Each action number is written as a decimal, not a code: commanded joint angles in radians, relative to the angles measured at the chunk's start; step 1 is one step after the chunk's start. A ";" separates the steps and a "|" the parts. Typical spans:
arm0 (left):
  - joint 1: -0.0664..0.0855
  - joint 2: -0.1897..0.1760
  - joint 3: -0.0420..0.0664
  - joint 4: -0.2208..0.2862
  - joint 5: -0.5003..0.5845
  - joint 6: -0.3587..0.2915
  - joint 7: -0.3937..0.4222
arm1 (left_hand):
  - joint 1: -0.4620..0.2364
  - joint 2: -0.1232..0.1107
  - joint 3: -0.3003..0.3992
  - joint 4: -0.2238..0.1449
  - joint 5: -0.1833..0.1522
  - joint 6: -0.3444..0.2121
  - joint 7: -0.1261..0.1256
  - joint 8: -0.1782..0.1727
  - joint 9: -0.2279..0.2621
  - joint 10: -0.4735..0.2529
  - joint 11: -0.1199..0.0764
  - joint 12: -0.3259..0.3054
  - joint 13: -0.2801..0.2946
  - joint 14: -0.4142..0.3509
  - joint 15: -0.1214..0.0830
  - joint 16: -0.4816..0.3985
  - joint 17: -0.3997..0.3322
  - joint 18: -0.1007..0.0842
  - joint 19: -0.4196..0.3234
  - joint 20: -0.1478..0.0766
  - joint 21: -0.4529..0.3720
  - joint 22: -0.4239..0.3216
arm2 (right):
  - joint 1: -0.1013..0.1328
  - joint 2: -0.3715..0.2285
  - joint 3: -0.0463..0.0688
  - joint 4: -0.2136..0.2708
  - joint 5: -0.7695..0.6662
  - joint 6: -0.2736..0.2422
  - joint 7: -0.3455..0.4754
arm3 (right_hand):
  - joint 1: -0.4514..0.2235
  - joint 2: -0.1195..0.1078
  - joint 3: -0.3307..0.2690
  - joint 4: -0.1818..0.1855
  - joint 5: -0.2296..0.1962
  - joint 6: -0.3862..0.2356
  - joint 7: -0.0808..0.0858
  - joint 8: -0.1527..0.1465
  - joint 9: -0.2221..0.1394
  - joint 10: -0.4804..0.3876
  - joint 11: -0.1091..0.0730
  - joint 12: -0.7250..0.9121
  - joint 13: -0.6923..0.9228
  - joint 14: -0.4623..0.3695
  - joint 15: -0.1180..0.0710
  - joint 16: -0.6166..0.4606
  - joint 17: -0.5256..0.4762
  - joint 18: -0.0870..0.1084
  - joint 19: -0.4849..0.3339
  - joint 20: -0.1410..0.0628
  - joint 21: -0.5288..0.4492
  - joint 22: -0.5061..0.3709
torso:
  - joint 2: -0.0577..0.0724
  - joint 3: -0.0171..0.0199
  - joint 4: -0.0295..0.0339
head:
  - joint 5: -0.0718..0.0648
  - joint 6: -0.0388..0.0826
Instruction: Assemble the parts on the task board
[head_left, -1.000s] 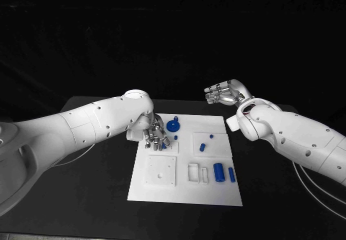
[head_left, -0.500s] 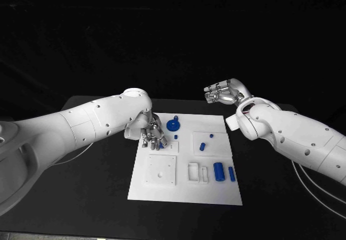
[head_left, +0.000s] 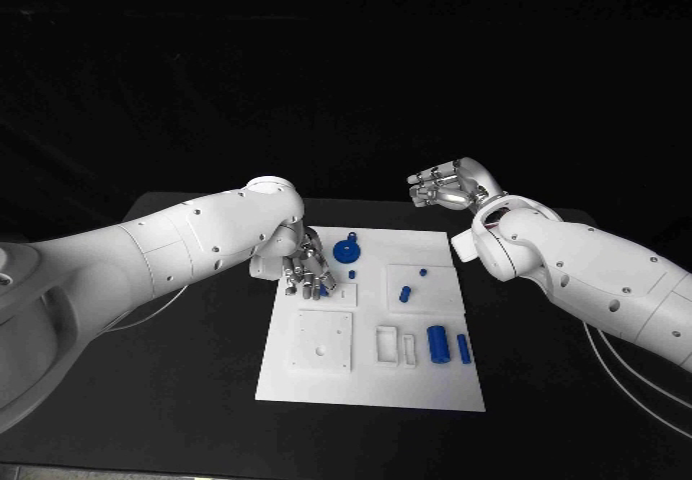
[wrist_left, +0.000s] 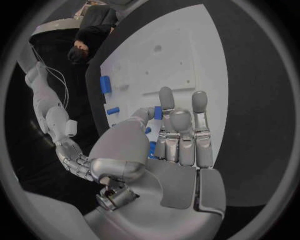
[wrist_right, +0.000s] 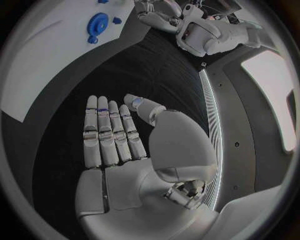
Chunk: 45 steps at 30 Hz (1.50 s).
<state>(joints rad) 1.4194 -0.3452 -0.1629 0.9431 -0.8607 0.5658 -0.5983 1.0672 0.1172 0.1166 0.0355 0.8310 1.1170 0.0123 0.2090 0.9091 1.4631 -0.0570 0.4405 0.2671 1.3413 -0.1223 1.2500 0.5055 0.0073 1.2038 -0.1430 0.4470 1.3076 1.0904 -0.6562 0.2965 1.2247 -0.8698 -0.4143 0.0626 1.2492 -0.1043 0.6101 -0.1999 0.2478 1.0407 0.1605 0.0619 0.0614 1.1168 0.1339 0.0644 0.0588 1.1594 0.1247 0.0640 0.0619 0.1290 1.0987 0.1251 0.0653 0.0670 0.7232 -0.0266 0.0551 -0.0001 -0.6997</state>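
The white task board (head_left: 361, 385) lies in the middle of the black table. My left hand (head_left: 307, 265) hovers over its far left corner, fingers pointing down. In the left wrist view a small blue part (wrist_left: 158, 113) is pinched between the thumb tip and a finger, above the board (wrist_left: 169, 55). A round blue part (head_left: 346, 250) stands just right of that hand. A blue peg (head_left: 405, 294) lies mid-board, and two blue cylinders (head_left: 437, 345) lie near the right edge. My right hand (head_left: 450, 187) is raised beyond the board's far right corner, and its fingers (wrist_right: 109, 135) are straight and hold nothing.
A square white plate (head_left: 322, 340) and a white slotted block (head_left: 389, 345) sit on the board's near half. Black table (head_left: 188, 400) stretches on both sides of the board. The right wrist view takes in the round blue part (wrist_right: 98, 23).
My left hand has stayed almost in place, with the small blue part staying at its fingertips. The right hand has not moved.
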 joint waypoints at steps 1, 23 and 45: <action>0.002 0.006 0.000 0.000 0.025 -0.021 -0.004 | 0.016 0.027 0.144 -0.146 -0.005 0.001 -0.006 0.004 0.003 0.006 0.004 0.004 0.001 -0.006 0.000 0.007 -0.001 0.000 -0.001 0.001 0.004 0.021 | 0.000 0.001 0.000 0.000 -0.007 0.012 0.007 | 0.000 -0.009 -0.001 -0.002 0.006 -0.006 -0.001 0.000 0.001 -0.006 0.002 -0.003 -0.002 -0.007 -0.002 -0.004 -0.001 0.012 -0.007 -0.002 0.003 -0.001 | 0.000 0.0002 -0.0003 | 0.000 0.000; 0.001 0.025 0.000 -0.023 0.033 0.008 -0.014 | 0.024 0.023 0.140 -0.152 -0.020 -0.001 -0.007 0.007 0.014 0.010 0.002 0.005 0.001 -0.003 -0.001 0.009 0.001 0.000 0.003 0.000 0.005 0.021 | 0.000 0.004 0.000 0.002 -0.008 0.013 0.007 | 0.000 -0.009 -0.001 -0.002 0.006 -0.006 -0.001 0.000 0.001 -0.006 0.002 -0.003 -0.002 -0.007 -0.002 -0.004 -0.001 0.012 -0.007 -0.002 0.003 -0.001 | 0.000 -0.0001 -0.0001 | -0.004 -0.003; 0.001 0.026 -0.001 -0.012 0.049 0.027 -0.022 | 0.024 0.026 0.137 -0.157 -0.028 0.001 -0.007 0.002 0.014 0.011 0.002 0.006 0.001 -0.004 -0.001 0.010 0.005 0.000 0.002 0.000 0.005 0.021 | 0.000 0.005 0.000 0.001 -0.008 0.015 0.007 | 0.000 -0.009 0.000 -0.002 0.008 -0.006 0.000 0.000 0.001 -0.006 0.002 -0.003 -0.001 -0.007 -0.002 -0.003 -0.001 0.012 -0.008 -0.002 0.003 -0.001 | 0.000 -0.0006 -0.0003 | -0.006 -0.005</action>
<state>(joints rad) 1.4194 -0.3231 -0.1640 0.9265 -0.8271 0.5844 -0.6163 1.0751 0.1250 0.1113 0.0300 0.8040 1.1179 0.0132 0.2118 0.9226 1.4631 -0.0570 0.4405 0.2666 1.3414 -0.1221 1.2539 0.5088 0.0073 1.2039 -0.1429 0.4470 1.3073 1.0903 -0.6519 0.2965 1.2247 -0.8703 -0.4128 0.0627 1.2492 -0.1043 0.6100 -0.1999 0.2521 1.0407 0.1605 0.0618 0.0615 1.1169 0.1340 0.0643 0.0588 1.1596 0.1245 0.0640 0.0619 0.1290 1.0987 0.1251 0.0653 0.0669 0.7231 -0.0271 0.0549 -0.0051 -0.7054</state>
